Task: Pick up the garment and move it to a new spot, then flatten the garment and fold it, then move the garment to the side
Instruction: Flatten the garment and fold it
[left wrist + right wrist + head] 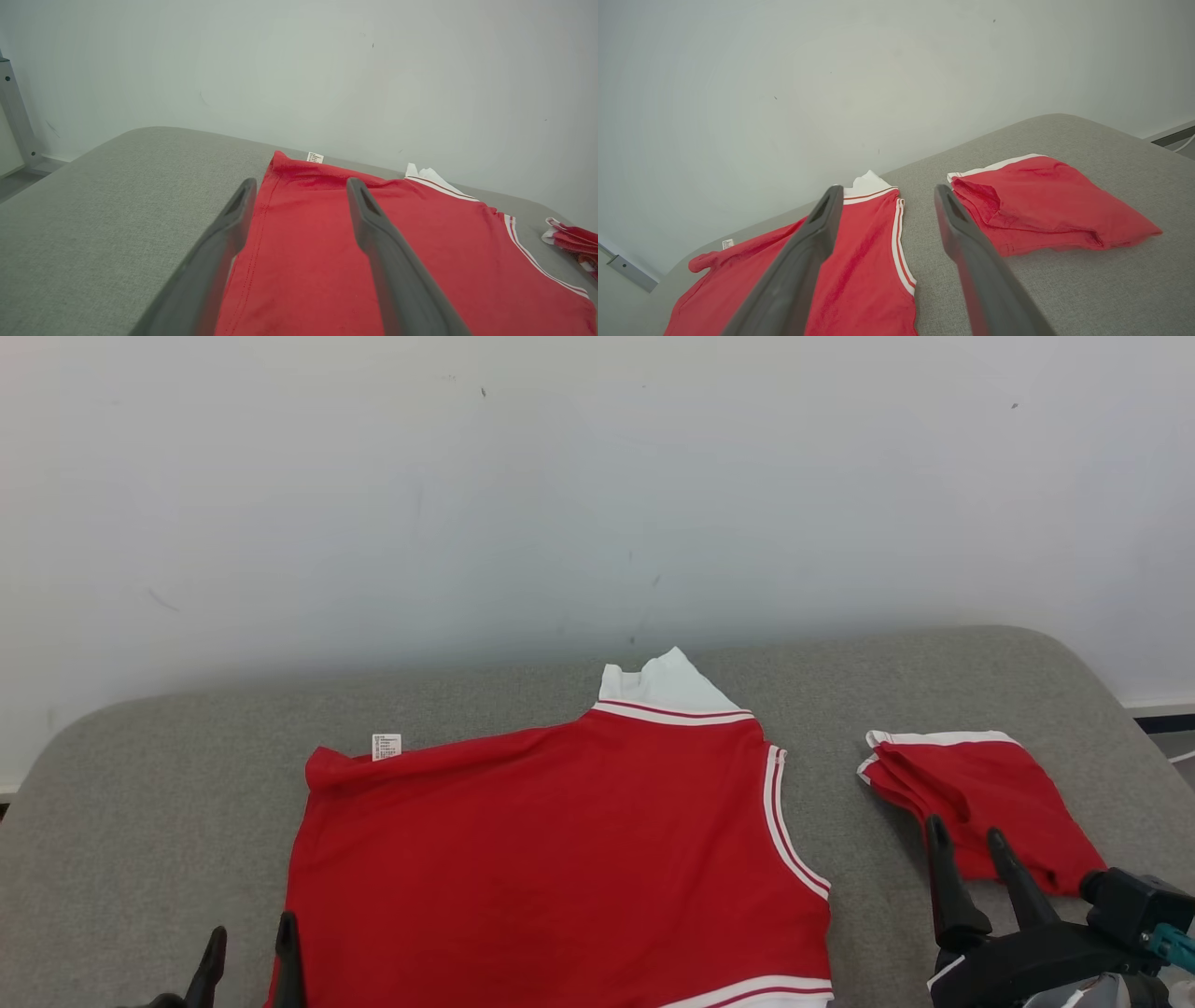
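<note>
flat on the grey table (140, 784), red garment (560, 859) (white trim)

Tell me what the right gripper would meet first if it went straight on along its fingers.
Most likely the wall behind the table. The open right gripper points nearly level, over the table toward the wall; depth is unclear, so it might brush the folded red garment.
</note>
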Robot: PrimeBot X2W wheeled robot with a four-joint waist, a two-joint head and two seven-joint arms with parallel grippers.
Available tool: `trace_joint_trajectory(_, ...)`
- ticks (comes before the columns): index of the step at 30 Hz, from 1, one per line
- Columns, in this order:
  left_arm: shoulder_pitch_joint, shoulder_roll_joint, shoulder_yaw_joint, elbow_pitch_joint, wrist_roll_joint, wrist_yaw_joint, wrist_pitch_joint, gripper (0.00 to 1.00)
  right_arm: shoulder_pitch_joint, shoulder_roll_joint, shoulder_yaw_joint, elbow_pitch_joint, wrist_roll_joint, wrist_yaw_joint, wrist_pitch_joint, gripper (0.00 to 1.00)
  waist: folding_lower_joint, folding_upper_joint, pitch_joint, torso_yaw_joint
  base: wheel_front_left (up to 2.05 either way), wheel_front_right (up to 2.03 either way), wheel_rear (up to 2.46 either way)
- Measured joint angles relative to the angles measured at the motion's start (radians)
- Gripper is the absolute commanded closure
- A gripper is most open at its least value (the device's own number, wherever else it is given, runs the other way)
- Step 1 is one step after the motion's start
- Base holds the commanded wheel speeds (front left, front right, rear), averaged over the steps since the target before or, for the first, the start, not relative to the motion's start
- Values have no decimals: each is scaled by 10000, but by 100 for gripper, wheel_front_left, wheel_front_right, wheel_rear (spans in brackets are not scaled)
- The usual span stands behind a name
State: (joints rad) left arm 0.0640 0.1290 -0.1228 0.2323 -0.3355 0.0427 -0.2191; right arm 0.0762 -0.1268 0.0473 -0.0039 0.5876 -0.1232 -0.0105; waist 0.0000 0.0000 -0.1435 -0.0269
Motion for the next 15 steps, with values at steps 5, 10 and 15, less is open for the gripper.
trace_joint_trajectory(5, 127, 173, -217, -330, 4, -207, 380, 0, 6, 6, 0, 38, 0, 0, -134, 0, 0, 0, 45, -1, 0, 0, 0)
trace_joint_trajectory(10, 143, 385, -368, -548, 17, -393, 757, 0, 15, 12, 25, 140, 2, 15, -163, 0, 0, 0, 87, 7, 0, 0, 0)
trace_joint_trajectory(15, 144, 412, -441, -865, 21, -414, 1137, 0, 20, 8, 69, 268, 2, 88, -165, 0, 0, 0, 145, 32, 0, 0, 0)
